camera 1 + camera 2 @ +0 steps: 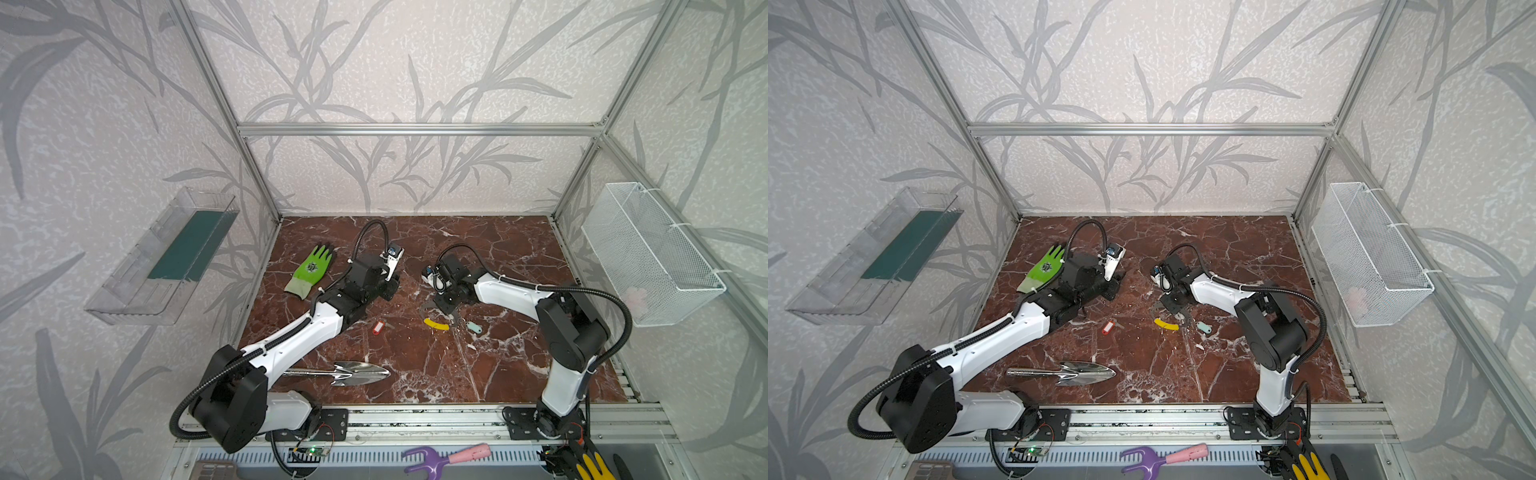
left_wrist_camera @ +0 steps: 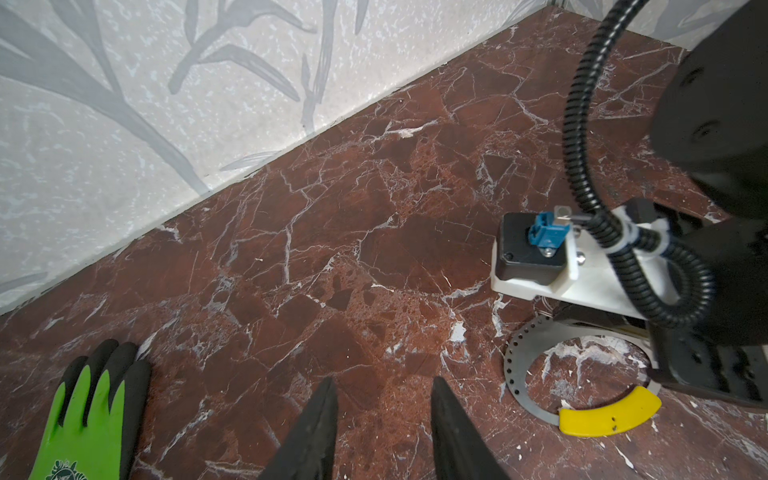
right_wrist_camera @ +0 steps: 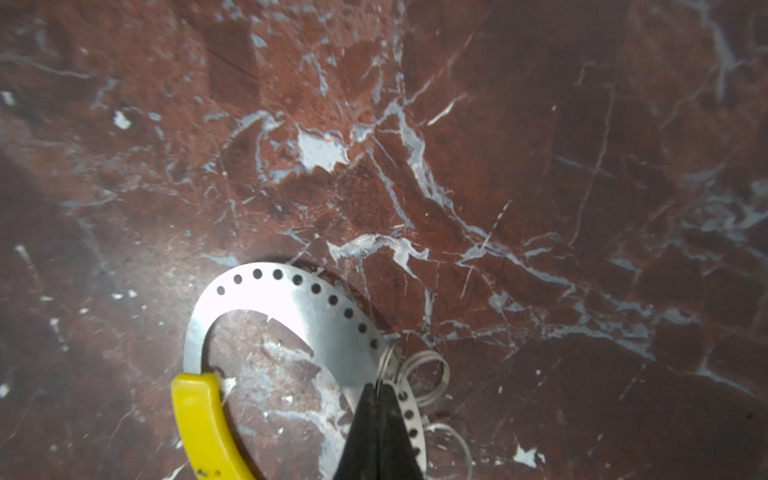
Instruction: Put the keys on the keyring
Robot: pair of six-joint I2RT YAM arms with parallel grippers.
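Right pincer (image 3: 376, 388): pressed together, tips on the keyring's (image 3: 316, 307) holed band beside small wire rings (image 3: 428, 370); whether it pinches anything, I cannot tell.
Left pincer (image 2: 382, 424): spread, nothing between, over bare table (image 2: 332, 249), at the keyring's 10 o'clock.
Keyring: lies on the table, right of centre in both top views, yellow segment (image 1: 436, 324) at its 6 o'clock.
Red-tag key (image 1: 377, 327): at the keyring's 9 o'clock, apart.
Mint-tag key (image 1: 473, 327): at its 3 o'clock, near.

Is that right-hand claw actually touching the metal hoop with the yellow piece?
Touching. In the right wrist view the right gripper has its tips shut together on the keyring, over its holed grey band with no gap showing.
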